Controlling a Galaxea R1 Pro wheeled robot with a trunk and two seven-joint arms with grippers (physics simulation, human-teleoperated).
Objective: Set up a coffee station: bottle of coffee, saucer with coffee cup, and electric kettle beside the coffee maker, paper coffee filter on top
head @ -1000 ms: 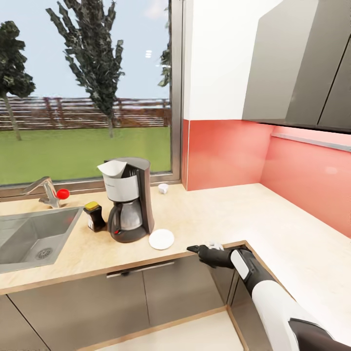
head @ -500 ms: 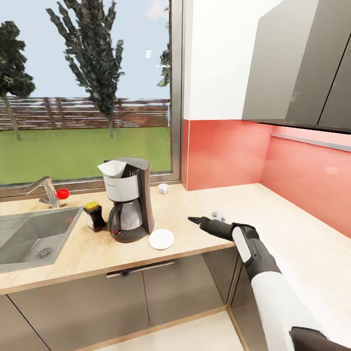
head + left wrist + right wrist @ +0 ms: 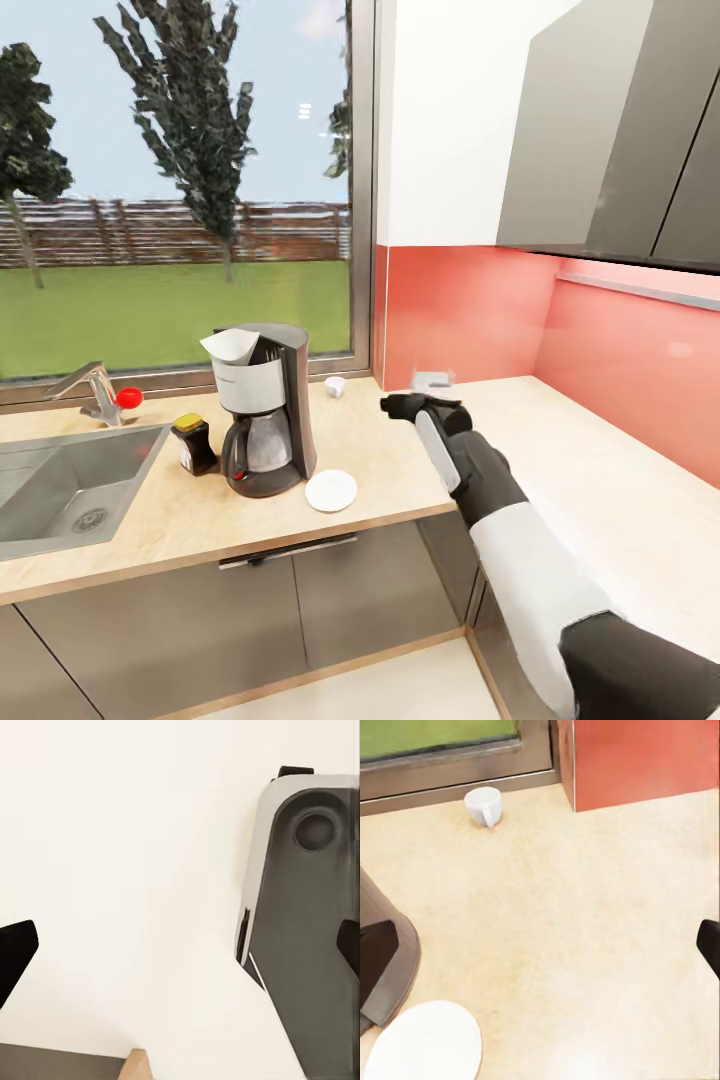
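Both right gripper (image 3: pixel 402 404) fingers spread wide, empty, above counter (image 3: pixel 380 460) between saucer (image 3: pixel 331 490) and cup (image 3: pixel 335 386); left gripper also spread, empty

- A large window (image 3: pixel 180 190) looks out on grass, trees and a wooden fence in daylight.
- A coral-red backsplash (image 3: pixel 470 310) runs under a white wall (image 3: pixel 450 120).
- Grey upper cabinets (image 3: pixel 620 130) hang at the right.
- A steel sink (image 3: pixel 60 490) with a tap (image 3: pixel 90 390) sits beneath the window.
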